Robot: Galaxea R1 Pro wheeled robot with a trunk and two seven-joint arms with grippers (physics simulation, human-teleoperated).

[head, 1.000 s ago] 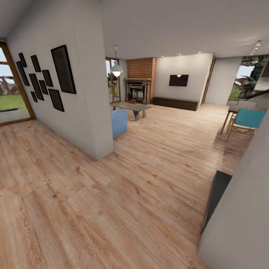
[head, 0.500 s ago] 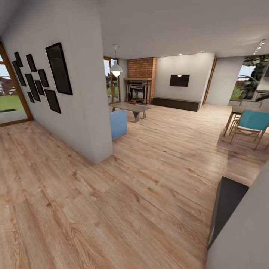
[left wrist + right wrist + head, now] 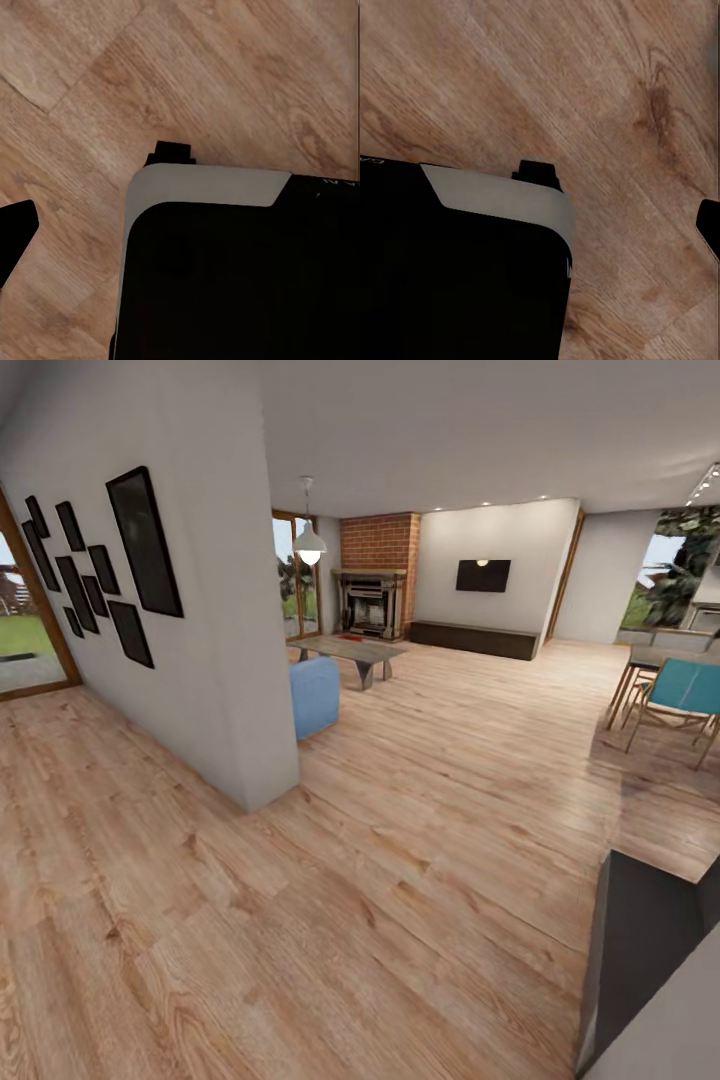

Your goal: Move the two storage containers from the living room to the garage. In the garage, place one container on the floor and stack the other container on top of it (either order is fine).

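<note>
Light wood plank floor (image 3: 400, 880) takes up the lower half of the head view and runs back into the living room (image 3: 440, 660) in the middle of the frame. A cream partition wall (image 3: 210, 620) stands at left, hung with a cluster of black picture frames (image 3: 100, 565). In the upper middle a red brick fireplace (image 3: 376, 585) sits beside a white wall with a dark television (image 3: 483, 575) above a long low cabinet (image 3: 472, 638). A grey coffee table (image 3: 350, 650) stands in front of the fireplace, with a blue sofa end (image 3: 315, 695) just beside the partition's corner and a white pendant lamp (image 3: 309, 544) overhead. A teal chair (image 3: 682, 695) is at the right edge. Both wrist views look down on the plank floor past the robot's dark, grey-edged base (image 3: 225, 262); I cannot tell whether either gripper is open or closed, or whether it holds anything.
</note>
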